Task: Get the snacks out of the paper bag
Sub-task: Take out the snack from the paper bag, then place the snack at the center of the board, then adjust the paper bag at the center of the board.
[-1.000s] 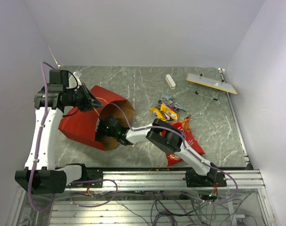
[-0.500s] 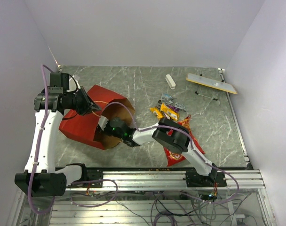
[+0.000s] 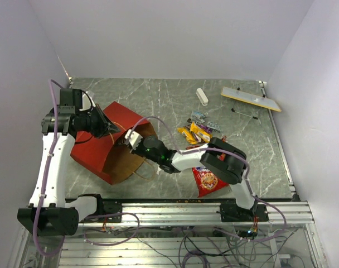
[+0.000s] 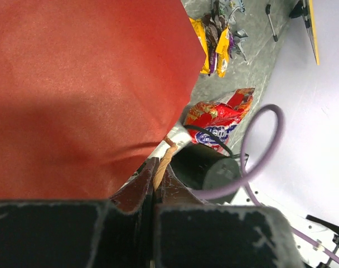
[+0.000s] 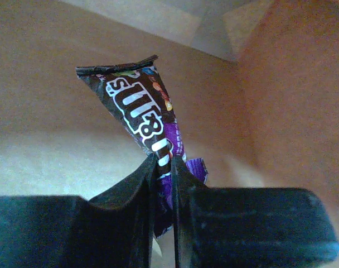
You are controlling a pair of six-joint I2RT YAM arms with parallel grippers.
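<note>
The paper bag [image 3: 94, 146] lies on its side, red outside, with its brown mouth [image 3: 127, 162] facing right. My left gripper [image 3: 109, 130] is shut on its tan twisted handle [image 4: 163, 162], and the red side of the bag [image 4: 74, 84] fills the left wrist view. My right gripper [image 3: 128, 139] is at the bag's mouth, shut on a brown and purple M&M's packet, with brown paper all round. The red chip bag [image 3: 207, 180] lies under my right arm and shows in the left wrist view [image 4: 219, 120]. Several candy bars [image 3: 197, 133] lie on the table.
A small white oblong block [image 3: 202, 96] lies at the back. A long grey strip with a yellow edge [image 3: 250, 99] lies at the back right, with a thin dark rod [image 3: 245, 114] in front of it. Walls close in on the table at the back and both sides.
My right gripper has drawn back from deep inside the bag to its mouth, and the arm's elbow has swung right. The bag's mouth has flattened. My left gripper keeps its hold on the handle.
</note>
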